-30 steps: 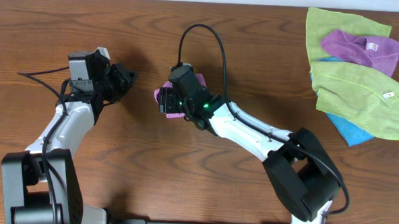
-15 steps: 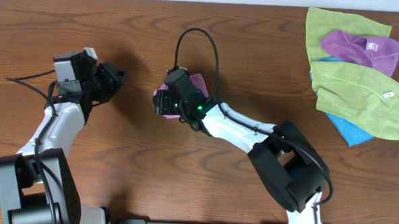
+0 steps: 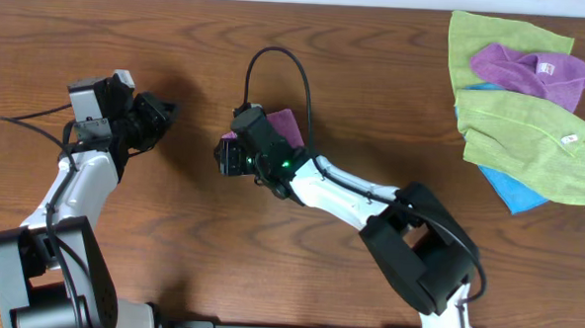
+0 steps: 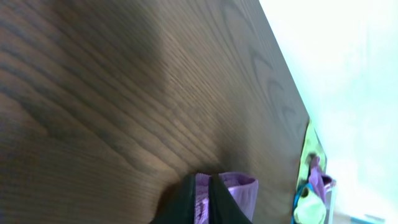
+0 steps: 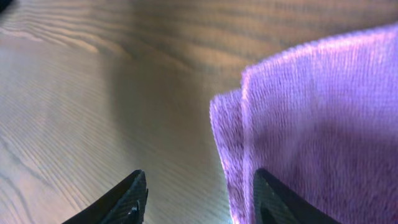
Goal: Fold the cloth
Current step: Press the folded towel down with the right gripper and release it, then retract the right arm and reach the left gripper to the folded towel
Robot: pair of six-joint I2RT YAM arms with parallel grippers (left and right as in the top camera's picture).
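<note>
The pinkish-purple cloth (image 3: 284, 125) lies folded on the wooden table, left of centre. My right gripper (image 3: 222, 158) hangs over its left edge. In the right wrist view the gripper (image 5: 202, 202) is open, one finger over bare wood and the other over the cloth (image 5: 323, 124). The doubled edge of the cloth runs between them. My left gripper (image 3: 164, 111) sits well to the left, apart from the cloth. Its fingers (image 4: 203, 198) stand almost together with nothing in them, and the cloth (image 4: 241, 188) shows beyond them.
A pile of other cloths lies at the far right. It holds lime-green cloths (image 3: 531, 135), a darker violet cloth (image 3: 529, 71) with a white label, and a blue one (image 3: 514, 191) underneath. The right arm (image 3: 370, 202) stretches across the table's middle.
My left arm has drawn back to the left, away from the cloth. My right gripper has slid left to the cloth's left edge, uncovering more of the cloth behind it.
</note>
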